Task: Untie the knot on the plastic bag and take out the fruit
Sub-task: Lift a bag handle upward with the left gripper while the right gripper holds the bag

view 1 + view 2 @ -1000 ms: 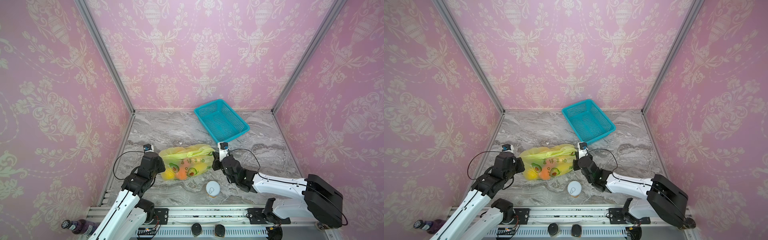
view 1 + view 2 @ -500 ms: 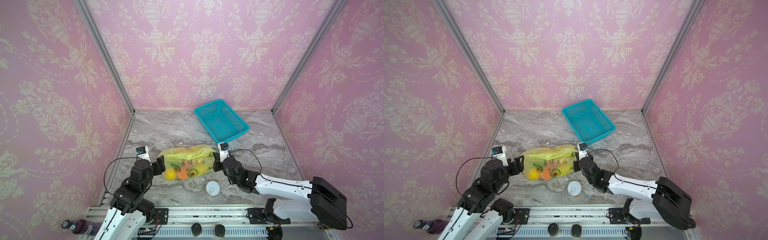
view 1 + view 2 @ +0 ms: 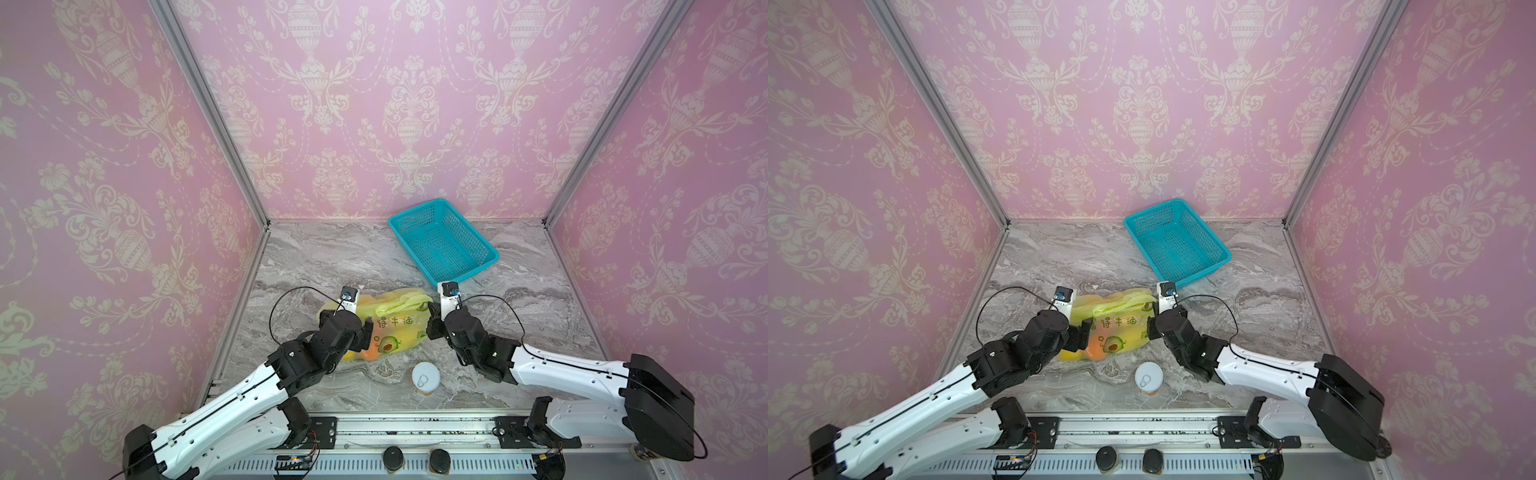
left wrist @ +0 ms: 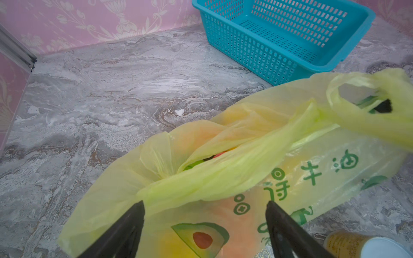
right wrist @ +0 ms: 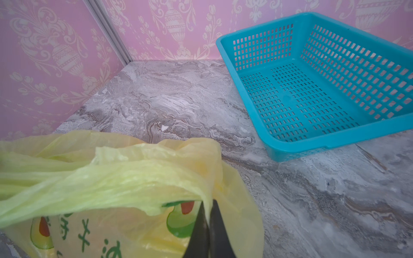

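1. left jaws: spread wide, gripping nothing. The tips hang over the near face of the plastic bag (image 4: 324, 169); can't tell if they touch it.
2. right jaws: closed tight, pinching the handle loop (image 4: 353, 120) at the bag's right end. In the left wrist view only a dark tip shows through that loop.
3. A twisted handle strip (image 4: 223, 176) lies across the bag top. Can't tell whether it's tied there.
4. fruit (image 3: 368, 354): inside the bag, showing only as yellow and orange blobs through the plastic, plus a red and green sliver at the mouth. Count and kinds aren't readable.
5. In both top views the left arm (image 3: 232, 399) covers the bag's left end.
6. The bag lies front-centre on the surface (image 3: 332, 257), between the two arms.
7. A white-lidded can (image 3: 426, 376) stands upright near the bag's front, apart from it. It's cut off at the frame corner in the left wrist view.
8. A teal mesh basket (image 5: 335, 139) sits skewed at back right, its near corner close to the bag. The frame edge clips it in the right wrist view.
9. The surface is grey marble-pattern. Pink damask walls (image 3: 374, 104) close three sides, with aluminium posts (image 3: 208, 108) in the corners.
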